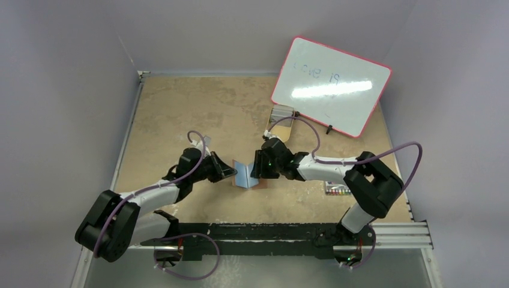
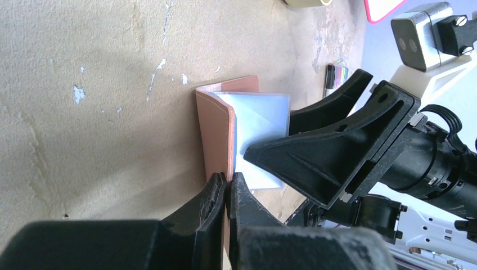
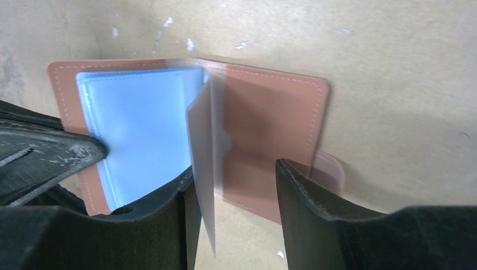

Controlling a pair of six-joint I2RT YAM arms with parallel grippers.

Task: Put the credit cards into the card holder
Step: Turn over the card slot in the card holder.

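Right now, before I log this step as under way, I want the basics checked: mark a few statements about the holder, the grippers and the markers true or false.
1. The card holder lies open on the table. True.
2. The left gripper is clamped on one cover of the card holder. True.
3. The right gripper has its jaws shut tight. False: they stand apart, over the open holder.
4. A light-blue card shows inside the holder. True.
5. The marker pack lies beside the left arm. False: it lies on the right side, by the right arm.
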